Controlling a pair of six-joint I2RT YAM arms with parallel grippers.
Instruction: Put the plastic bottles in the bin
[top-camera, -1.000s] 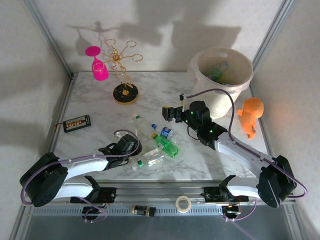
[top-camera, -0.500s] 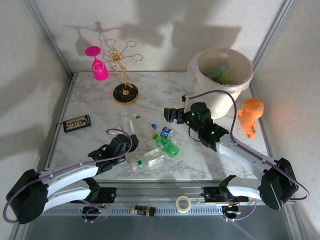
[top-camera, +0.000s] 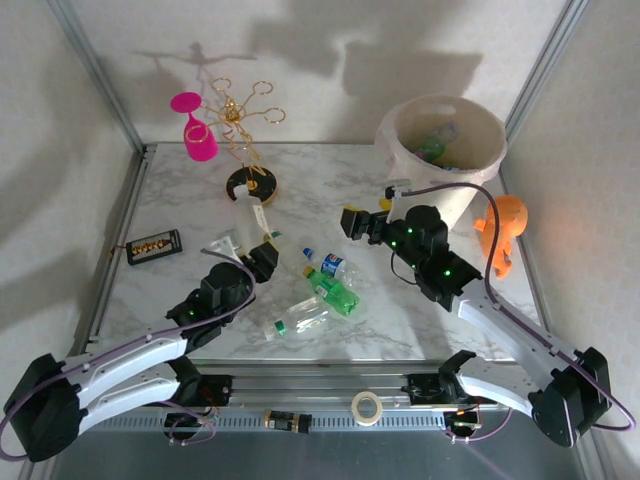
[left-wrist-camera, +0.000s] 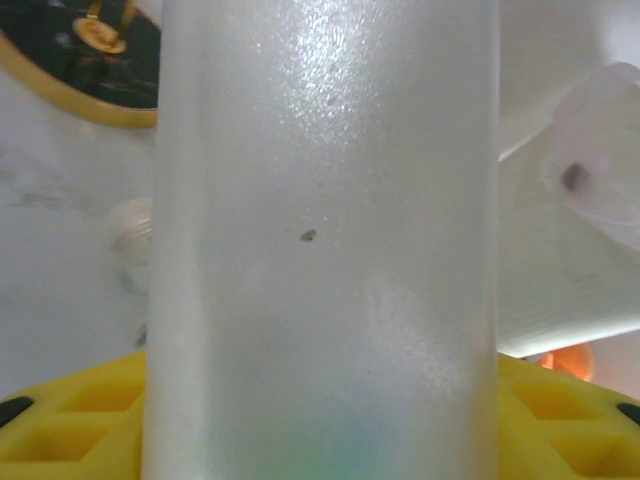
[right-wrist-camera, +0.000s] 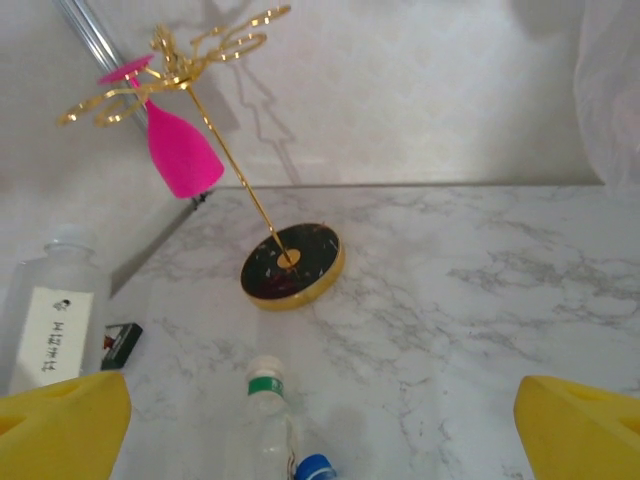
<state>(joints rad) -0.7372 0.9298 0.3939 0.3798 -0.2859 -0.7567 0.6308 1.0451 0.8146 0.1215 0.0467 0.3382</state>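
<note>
Clear bottle (top-camera: 250, 213) sits clamped inside left pincer (top-camera: 262, 250).

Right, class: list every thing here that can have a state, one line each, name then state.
left gripper: shut on the white-label bottle
white-label bottle: held off the table, roughly upright
right gripper: open, empty
green bottle: lying on the table
blue-capped bottle: lying on the table
green-capped bottle: lying on the table
bin: open-topped, bottles inside
pink wine glass: hanging upside down on gold rack
</note>
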